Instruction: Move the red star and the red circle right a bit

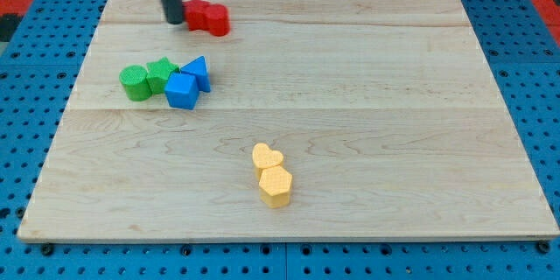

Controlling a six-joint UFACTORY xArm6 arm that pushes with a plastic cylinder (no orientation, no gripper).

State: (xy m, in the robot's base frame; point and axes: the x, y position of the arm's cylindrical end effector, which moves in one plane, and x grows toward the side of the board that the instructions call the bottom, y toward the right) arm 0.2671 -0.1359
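Observation:
The red star (198, 12) and the red circle (215, 21) sit touching each other near the view's top left of the wooden board (350, 96). The star is on the left, the circle on the right. My tip (175, 21) rests on the board just left of the red star, touching or almost touching it. The dark rod rises out of the view's top.
A green circle (135, 83), a green star (161, 73), a blue cube (182, 91) and a blue triangle (198, 72) cluster at the left. A yellow heart (267, 157) and a yellow hexagon (276, 185) sit at the lower middle. Blue pegboard surrounds the board.

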